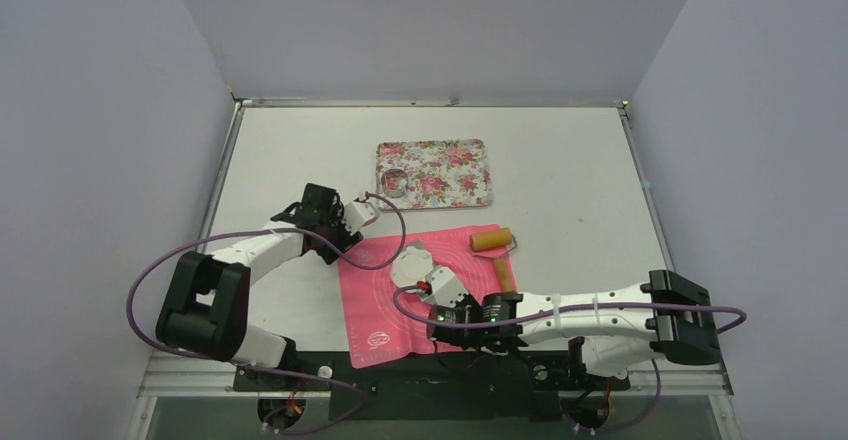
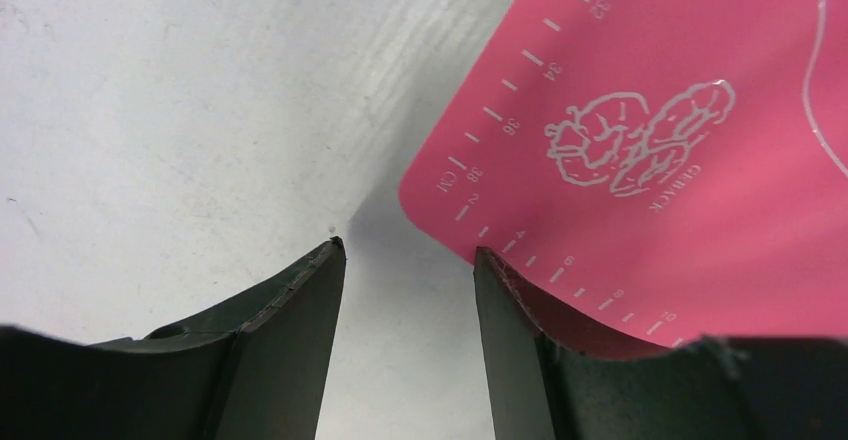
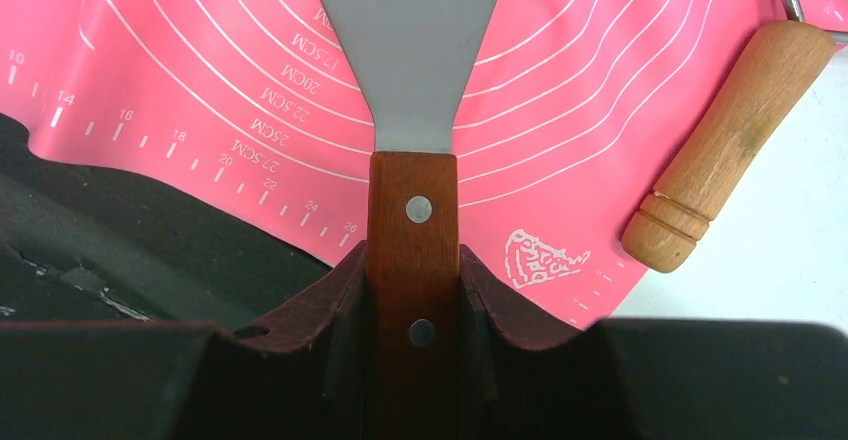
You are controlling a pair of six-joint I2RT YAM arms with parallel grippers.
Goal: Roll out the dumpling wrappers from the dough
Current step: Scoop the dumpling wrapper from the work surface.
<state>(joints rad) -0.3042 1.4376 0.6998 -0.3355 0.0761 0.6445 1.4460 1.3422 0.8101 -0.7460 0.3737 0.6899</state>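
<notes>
Ahead of the right gripper, the dough lies by its spatula.

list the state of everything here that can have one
left pincer: open, empty, by the pink mat's corner
right pincer: shut on the scraper's wooden handle
scraper: held, blade out over the mat
dough: flattened, ragged, on the mat
roller: lying at the mat's right edge, not held
ring cutter: lying on the floral tray
</notes>
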